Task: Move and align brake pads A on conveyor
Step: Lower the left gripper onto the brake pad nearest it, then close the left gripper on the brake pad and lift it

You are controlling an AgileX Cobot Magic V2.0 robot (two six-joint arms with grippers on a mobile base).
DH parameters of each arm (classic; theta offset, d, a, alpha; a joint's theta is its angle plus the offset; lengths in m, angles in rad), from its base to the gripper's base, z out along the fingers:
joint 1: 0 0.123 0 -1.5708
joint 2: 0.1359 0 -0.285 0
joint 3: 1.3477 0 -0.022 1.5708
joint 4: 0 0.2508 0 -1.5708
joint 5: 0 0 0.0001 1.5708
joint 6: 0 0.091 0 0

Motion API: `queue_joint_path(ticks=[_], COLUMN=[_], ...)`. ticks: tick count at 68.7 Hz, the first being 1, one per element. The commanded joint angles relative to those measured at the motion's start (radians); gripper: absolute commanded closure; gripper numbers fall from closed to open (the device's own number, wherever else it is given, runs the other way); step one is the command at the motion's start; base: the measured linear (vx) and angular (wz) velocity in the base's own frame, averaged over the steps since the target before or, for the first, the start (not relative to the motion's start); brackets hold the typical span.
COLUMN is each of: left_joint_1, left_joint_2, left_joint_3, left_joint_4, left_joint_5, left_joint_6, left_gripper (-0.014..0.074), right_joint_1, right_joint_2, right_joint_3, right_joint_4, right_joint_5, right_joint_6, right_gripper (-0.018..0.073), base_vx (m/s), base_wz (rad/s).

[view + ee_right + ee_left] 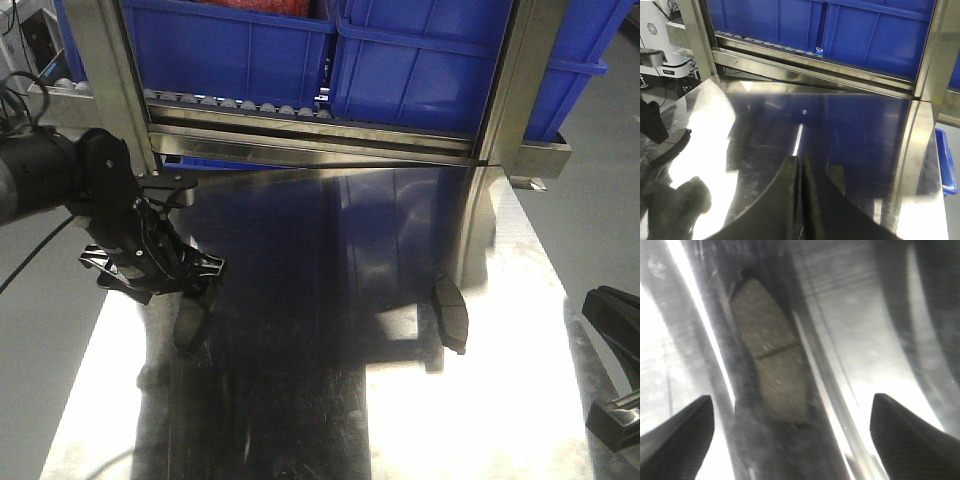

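Setting: A shiny steel table (330,400) is shown, backed by blue bins (420,60) racked above a roller track (230,103). The conveyor is seen behind the table.
First pad: One brake pad (772,350) is laid flat on the steel, directly beneath the left gripper (792,397).
Second pad: A second brake pad (450,315) is seen toward the right side of the table, well apart from the first.
Left fingers: They are held wide apart, one on each side of the pad, and neither is touching it.
Right fingers: On the right gripper (800,165) they are pressed together, with nothing held between them.
Handling: The pad is judged stiff and dense for its size, with a rough face crossed by a thin groove. Because it is thin and rests on slick steel, it may skate away if nudged.
Hold: The two long edges are best pinched across the narrow width, at the groove, so that the weight is balanced. The fingertips would need to be brought right down to the steel.
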Motion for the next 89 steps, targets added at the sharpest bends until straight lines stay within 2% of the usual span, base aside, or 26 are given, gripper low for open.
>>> queue_joint_path(ticks=[1,8,72,82,89], left_joint_1=[-0.005,-0.005,-0.005,-0.005,-0.005], left_joint_2=[-0.023,0.005,0.072,0.072,0.072], left_joint_3=[-0.032,-0.032,-0.032,-0.033,-0.033], left_joint_4=[0.048,0.075,0.071,0.071,0.071], left_joint_5=[-0.023,-0.023,-0.071,-0.071,-0.070], left_joint_6=[-0.048,-0.058,-0.051,-0.048,-0.048], left_gripper=[0.0006,0.0006,0.0006,0.0059,0.0154], right_joint_1=[-0.004,-0.004,-0.004,-0.004,-0.004], right_joint_2=[0.003,0.003,0.003,0.003,0.003], right_joint_3=[-0.029,-0.029,-0.029,-0.029,-0.029], right_joint_4=[0.001,0.001,0.001,0.001,0.001], right_joint_5=[-0.072,-0.072,-0.072,-0.072,-0.072], right_joint_6=[-0.008,-0.008,-0.008,-0.008,-0.008], right_gripper=[0.0567,0.0567,0.0567,0.0567,0.0567], base_vx=[0.00,0.00,0.00,0.00,0.00], base_wz=[0.00,0.00,0.00,0.00,0.00])
